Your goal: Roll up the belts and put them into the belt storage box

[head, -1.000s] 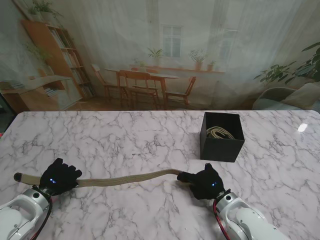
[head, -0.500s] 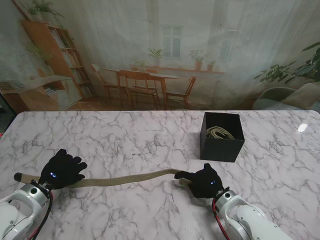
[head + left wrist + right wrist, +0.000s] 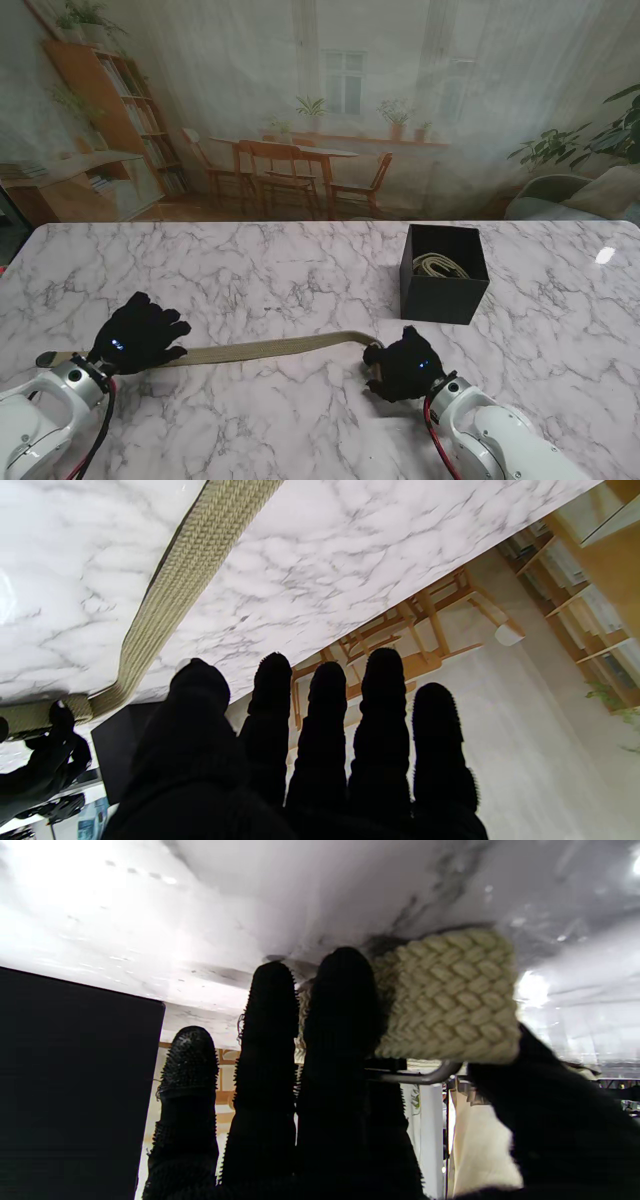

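With your right hand [image 3: 403,367] gripping the belt [image 3: 265,349] end and your left hand [image 3: 138,333] spread open above it, roll tightly, keeping edges aligned.

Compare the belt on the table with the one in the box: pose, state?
The belt on the table lies stretched out flat; the belt in the box is coiled. The first has the right hand gripping one end and the left hand open over the other; the second is untouched inside the black box. Both look beige.
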Tool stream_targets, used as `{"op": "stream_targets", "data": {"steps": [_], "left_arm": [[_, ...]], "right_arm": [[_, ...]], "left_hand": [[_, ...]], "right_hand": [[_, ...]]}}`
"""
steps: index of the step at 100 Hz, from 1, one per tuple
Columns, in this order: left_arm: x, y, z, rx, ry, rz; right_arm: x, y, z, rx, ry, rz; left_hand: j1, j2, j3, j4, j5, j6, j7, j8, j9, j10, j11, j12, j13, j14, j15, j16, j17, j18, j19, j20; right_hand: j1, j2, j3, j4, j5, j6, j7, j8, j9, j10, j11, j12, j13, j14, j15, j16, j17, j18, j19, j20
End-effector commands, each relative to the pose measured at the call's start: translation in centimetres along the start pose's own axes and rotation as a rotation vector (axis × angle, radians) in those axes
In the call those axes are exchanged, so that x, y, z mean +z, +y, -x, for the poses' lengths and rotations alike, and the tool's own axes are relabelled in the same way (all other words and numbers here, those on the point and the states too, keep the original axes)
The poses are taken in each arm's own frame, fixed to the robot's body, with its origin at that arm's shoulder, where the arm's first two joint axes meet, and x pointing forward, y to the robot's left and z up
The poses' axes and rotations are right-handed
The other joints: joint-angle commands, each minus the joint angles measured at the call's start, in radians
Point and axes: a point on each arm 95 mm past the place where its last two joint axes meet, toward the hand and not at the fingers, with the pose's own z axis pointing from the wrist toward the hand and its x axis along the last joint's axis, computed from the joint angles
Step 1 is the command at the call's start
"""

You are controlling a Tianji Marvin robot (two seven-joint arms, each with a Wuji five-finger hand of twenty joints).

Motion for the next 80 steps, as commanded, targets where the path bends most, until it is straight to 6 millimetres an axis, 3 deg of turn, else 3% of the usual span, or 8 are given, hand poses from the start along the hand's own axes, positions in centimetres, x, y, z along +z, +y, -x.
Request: {"op": "stream_targets", "data": {"steps": [1,27,52,54,62,67,71,80], "left_arm": [[1.2,-1.5,-0.3,0.005,0.016,-0.032],[3.1,-2.9,-0.9,-0.020,0.049,-0.059],[3.5,-2.8,-1.0,-0.032,0.052,-0.059],[3.5,-2.8,-1.0,-0.032,0.052,-0.058],[3.4,-2.8,-1.0,-0.030,0.052,-0.057],[3.4,-2.8,-1.0,-0.030,0.053,-0.059],[3.5,-2.8,-1.0,-0.030,0.055,-0.061],[3.5,-2.8,-1.0,-0.032,0.060,-0.064]], "right_arm": [[-0.7,-1.1,-0.5,0.023,0.021,-0.075],[-1.2,1.4,-0.2,0.022,0.119,-0.229],[-1.5,2.5,-0.2,0.049,0.152,-0.294],[-1.5,2.4,-0.2,0.046,0.152,-0.294],[-1.5,2.3,-0.2,0.043,0.147,-0.301],[-1.5,2.2,-0.3,0.032,0.144,-0.302],[-1.4,2.1,-0.3,0.013,0.141,-0.298],[-1.3,1.9,-0.3,-0.044,0.135,-0.272]], "left_hand": [[-0.015,0.048,-0.014,0.001,-0.001,0.003,-0.019,0.010,-0.039,0.022,-0.023,-0.014,-0.025,0.021,-0.027,-0.009,-0.019,0.044,-0.024,-0.004],[-0.019,0.051,-0.016,0.001,0.003,-0.002,-0.028,0.018,-0.035,0.018,-0.031,-0.014,-0.026,0.018,-0.036,-0.014,-0.022,0.046,-0.031,0.002],[-0.018,0.053,-0.016,0.001,0.006,0.000,-0.034,0.023,-0.032,0.020,-0.035,-0.013,-0.026,0.018,-0.040,-0.015,-0.023,0.049,-0.037,0.005],[-0.017,0.052,-0.016,0.001,0.007,-0.001,-0.034,0.024,-0.031,0.020,-0.035,-0.012,-0.026,0.019,-0.040,-0.015,-0.023,0.049,-0.037,0.005],[-0.017,0.052,-0.016,0.001,0.008,-0.002,-0.034,0.025,-0.030,0.019,-0.035,-0.012,-0.025,0.018,-0.041,-0.016,-0.024,0.051,-0.039,0.006],[-0.017,0.052,-0.016,0.001,0.009,0.000,-0.035,0.026,-0.029,0.020,-0.035,-0.011,-0.025,0.019,-0.041,-0.016,-0.023,0.051,-0.040,0.006],[-0.016,0.052,-0.016,0.001,0.009,-0.002,-0.035,0.026,-0.027,0.019,-0.035,-0.011,-0.025,0.017,-0.041,-0.016,-0.021,0.050,-0.040,0.007],[-0.015,0.054,-0.016,0.001,0.010,-0.002,-0.035,0.027,-0.026,0.019,-0.034,-0.010,-0.023,0.018,-0.041,-0.015,-0.021,0.050,-0.040,0.007]], "right_hand": [[-0.083,0.029,-0.057,0.031,0.031,0.080,0.015,0.056,-0.032,-0.058,-0.092,-0.032,-0.038,-0.110,-0.080,-0.075,-0.034,-0.016,-0.007,0.011],[-0.075,0.072,-0.152,0.067,-0.115,0.187,-0.093,0.111,-0.216,-0.088,-0.261,-0.123,-0.181,-0.139,-0.170,-0.140,-0.113,-0.024,-0.069,0.011],[0.012,-0.207,0.579,0.155,-0.118,0.200,-0.137,0.201,-0.293,-0.081,-0.298,-0.191,-0.237,-0.167,-0.205,-0.176,-0.148,-0.026,-0.114,0.028],[0.016,-0.221,0.616,0.172,-0.115,0.200,-0.135,0.204,-0.292,-0.083,-0.300,-0.194,-0.236,-0.171,-0.206,-0.179,-0.145,-0.027,-0.113,0.029],[0.051,-0.212,0.630,0.473,-0.107,0.196,-0.127,0.213,-0.288,-0.092,-0.320,-0.206,-0.232,-0.180,-0.205,-0.191,-0.140,-0.031,-0.108,0.028],[0.103,-0.234,0.631,0.533,-0.093,0.188,-0.115,0.217,-0.273,-0.106,-0.321,-0.208,-0.222,-0.195,-0.202,-0.194,-0.132,-0.038,-0.104,0.027],[0.171,-0.282,0.631,0.459,-0.077,0.175,-0.088,0.224,-0.255,-0.123,-0.324,-0.210,-0.209,-0.210,-0.197,-0.202,-0.116,-0.048,-0.091,0.025],[0.223,-0.311,0.564,0.064,-0.019,0.093,-0.003,0.248,-0.188,-0.157,-0.316,-0.206,-0.174,-0.206,-0.171,-0.202,-0.090,-0.047,-0.065,0.012]]}}
